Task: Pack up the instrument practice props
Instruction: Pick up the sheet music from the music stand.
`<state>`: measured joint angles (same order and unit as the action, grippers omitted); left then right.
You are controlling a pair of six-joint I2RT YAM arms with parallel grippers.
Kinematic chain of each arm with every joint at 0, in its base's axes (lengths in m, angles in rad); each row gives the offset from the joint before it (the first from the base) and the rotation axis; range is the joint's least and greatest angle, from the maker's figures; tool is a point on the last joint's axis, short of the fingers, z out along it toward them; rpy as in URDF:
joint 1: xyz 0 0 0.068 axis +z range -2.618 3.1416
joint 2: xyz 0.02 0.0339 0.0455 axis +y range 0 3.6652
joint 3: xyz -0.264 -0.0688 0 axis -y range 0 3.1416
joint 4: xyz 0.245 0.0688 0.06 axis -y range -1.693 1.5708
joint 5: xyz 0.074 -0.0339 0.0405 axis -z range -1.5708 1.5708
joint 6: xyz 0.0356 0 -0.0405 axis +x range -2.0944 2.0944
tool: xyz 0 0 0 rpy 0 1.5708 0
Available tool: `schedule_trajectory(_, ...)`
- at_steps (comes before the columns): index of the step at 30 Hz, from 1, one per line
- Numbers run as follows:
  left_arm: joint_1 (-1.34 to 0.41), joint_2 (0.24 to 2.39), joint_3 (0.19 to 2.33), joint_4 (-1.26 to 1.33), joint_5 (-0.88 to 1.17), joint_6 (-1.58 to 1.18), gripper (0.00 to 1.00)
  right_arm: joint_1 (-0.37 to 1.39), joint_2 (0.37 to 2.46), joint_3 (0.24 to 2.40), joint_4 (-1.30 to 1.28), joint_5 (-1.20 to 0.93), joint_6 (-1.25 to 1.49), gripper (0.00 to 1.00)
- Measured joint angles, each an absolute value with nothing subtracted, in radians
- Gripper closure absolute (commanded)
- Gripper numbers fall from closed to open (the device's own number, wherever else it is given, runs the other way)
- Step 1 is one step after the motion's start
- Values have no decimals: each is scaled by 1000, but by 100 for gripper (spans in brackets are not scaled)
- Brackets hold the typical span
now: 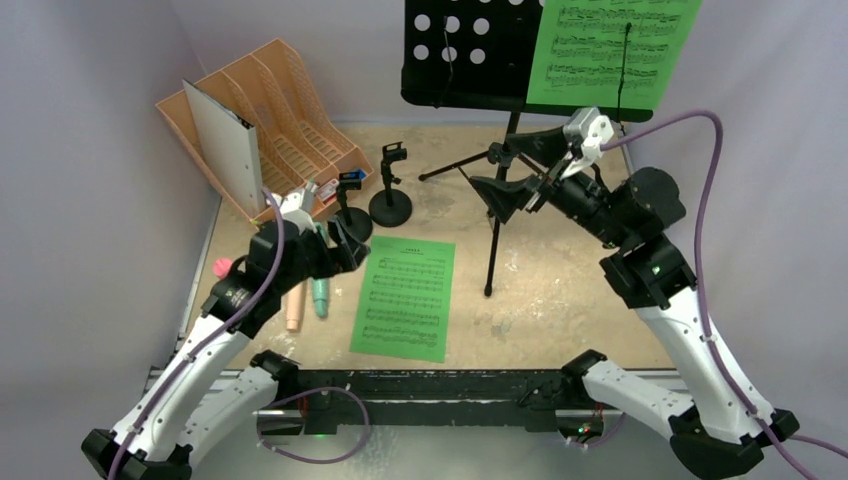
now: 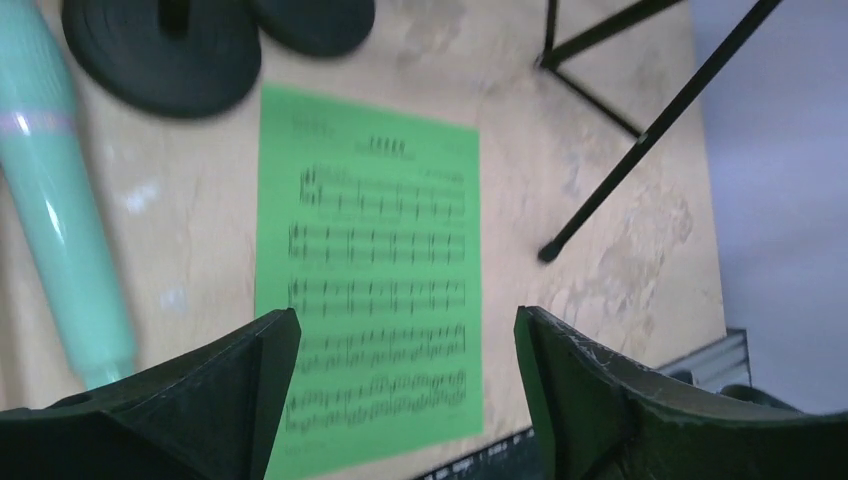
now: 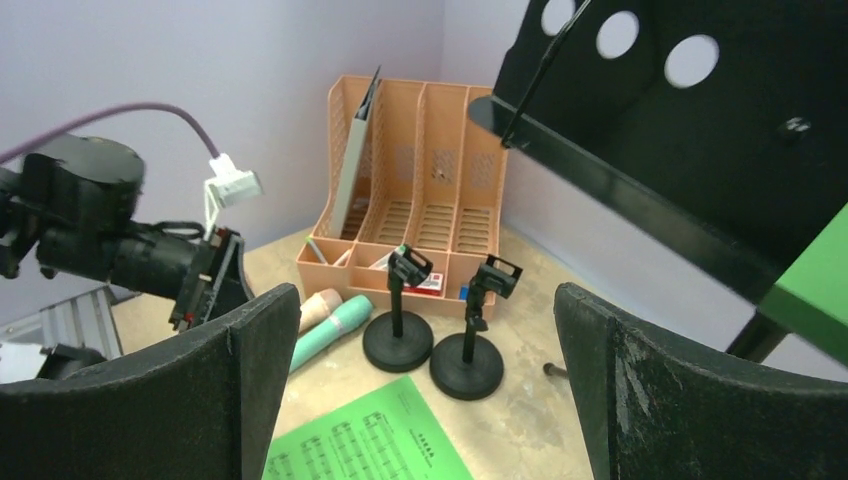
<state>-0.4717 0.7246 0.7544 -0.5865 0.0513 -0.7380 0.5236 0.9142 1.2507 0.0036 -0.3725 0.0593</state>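
Observation:
A black tripod [image 1: 492, 230] carries a perforated music desk [image 1: 470, 50] with a green page [image 1: 610, 50] on it. Another green page [image 1: 405, 298] lies flat on the table. My left gripper [image 1: 350, 245] is open and empty above that page's [image 2: 370, 260] left edge. The teal microphone [image 1: 320, 295] and the pink one [image 1: 293, 310] lie just left of it. Two clip poles [image 1: 350, 215] [image 1: 390, 200] stand behind it. My right gripper [image 1: 505, 165] hangs open by the tripod's upper shaft, with nothing between its fingers [image 3: 250, 380].
An orange slotted file rack [image 1: 270, 120] with a grey binder [image 1: 225, 140] stands at the back left, small items in its front tray. Tripod legs [image 2: 650, 140] spread over the table's right half. Purple walls close in both sides.

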Motion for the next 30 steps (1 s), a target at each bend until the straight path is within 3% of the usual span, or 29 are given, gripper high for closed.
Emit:
schedule_trajectory(7,-472,852,957,-386,-6,-570,16,525,1077,1496,-88,-268,60,1)
schedule_trajectory(13,-472,1031,1116,-233,76,-484,14,525,1190,1638,-176,-169,69,1)
schedule_trajectory(22,-575,1151,1174,-44,156,-455,13,525,1186,1763,-183,-31,87,1)
schedule_trajectory(30,-708,1204,1247,19,126,-422,13,525,1141,1786,-178,310,47,1)
